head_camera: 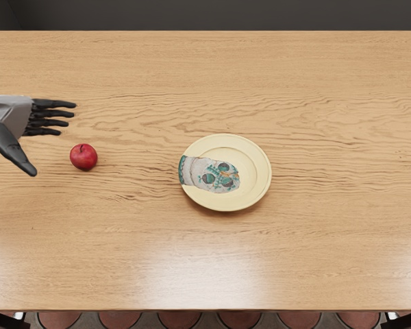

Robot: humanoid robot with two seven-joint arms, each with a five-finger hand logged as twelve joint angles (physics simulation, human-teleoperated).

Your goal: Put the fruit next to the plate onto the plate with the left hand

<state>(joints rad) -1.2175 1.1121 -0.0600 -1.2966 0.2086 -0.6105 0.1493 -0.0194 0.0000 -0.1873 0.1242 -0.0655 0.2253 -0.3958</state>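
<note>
A small red apple point(83, 156) rests on the wooden table, well to the left of a cream plate point(255, 156) that carries a patterned patch on its left half. My left hand point(34, 133) enters from the left edge, up and to the left of the apple, a short gap away. Its dark fingers point(55, 114) stretch out straight and the thumb points down toward the apple; it holds nothing. The right hand does not show.
The wooden table point(329, 89) spans the whole view, its far edge meeting a dark wall at the top and its near edge running along the bottom.
</note>
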